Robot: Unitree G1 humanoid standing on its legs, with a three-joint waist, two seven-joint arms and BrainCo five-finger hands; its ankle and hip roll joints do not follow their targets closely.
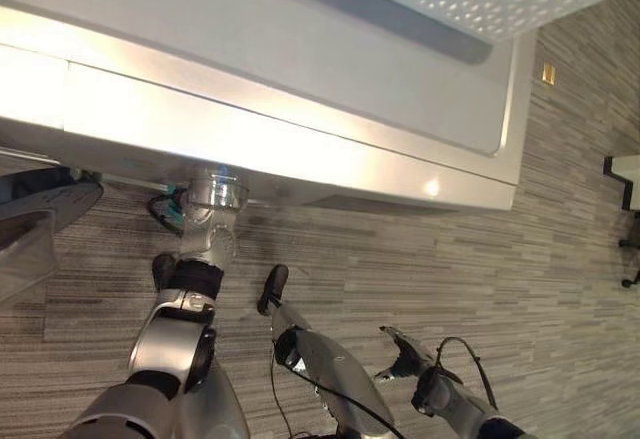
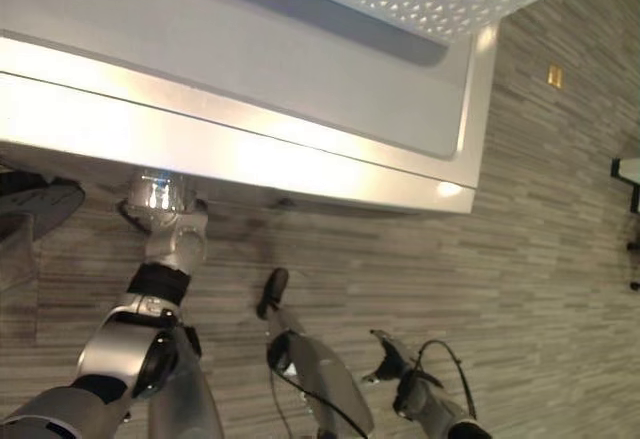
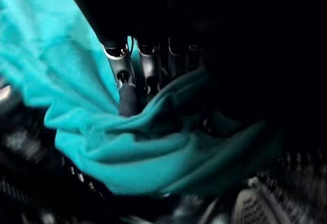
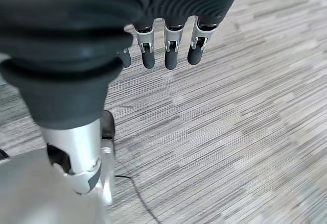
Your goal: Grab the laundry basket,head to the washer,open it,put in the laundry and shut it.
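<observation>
Left hand fingers curled into teal laundry, inside washer

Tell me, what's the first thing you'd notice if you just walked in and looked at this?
The bright teal cloth jumps out first, bunched in the dark around the fingers of the left hand, which curl into it. Next comes the big shiny washer across the top of the head views, with the left arm reaching in under its front edge. The right hand hangs open above the striped grey floor.

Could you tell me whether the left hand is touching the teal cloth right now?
Touching: the left wrist view shows the left hand with its fingers pressed into folds of the teal cloth.
</observation>
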